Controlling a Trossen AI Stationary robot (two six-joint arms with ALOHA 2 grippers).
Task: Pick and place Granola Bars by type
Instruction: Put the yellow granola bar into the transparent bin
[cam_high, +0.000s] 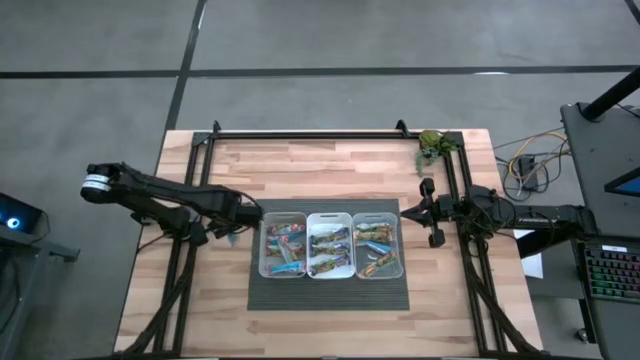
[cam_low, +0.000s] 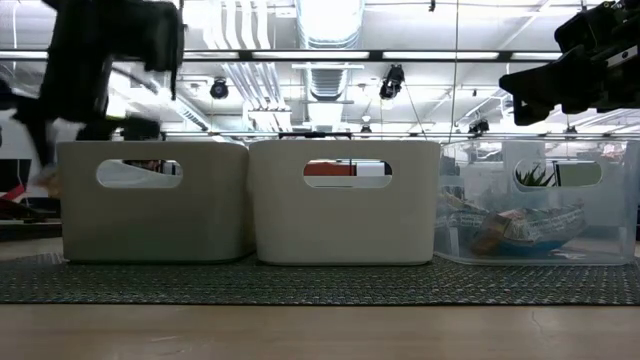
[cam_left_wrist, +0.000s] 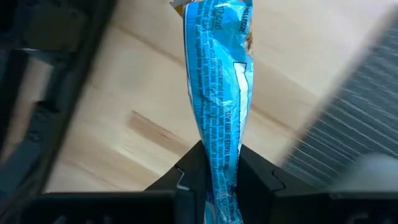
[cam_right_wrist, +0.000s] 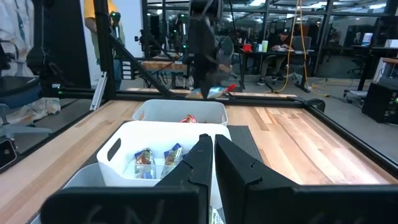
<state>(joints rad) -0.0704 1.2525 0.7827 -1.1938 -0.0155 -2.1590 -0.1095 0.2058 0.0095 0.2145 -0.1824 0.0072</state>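
left gripper (cam_left_wrist: 221, 177) is pinching a blue granola bar (cam_left_wrist: 219, 93) over the wooden table (cam_left_wrist: 124, 112), just left of the three bins (cam_high: 331, 243). right gripper (cam_right_wrist: 213, 152) waits beside the bins, fingers pressed together.

Three bins (cam_high: 283, 268) on a dark mat (cam_high: 330, 296), plant (cam_high: 434, 145) at table corner
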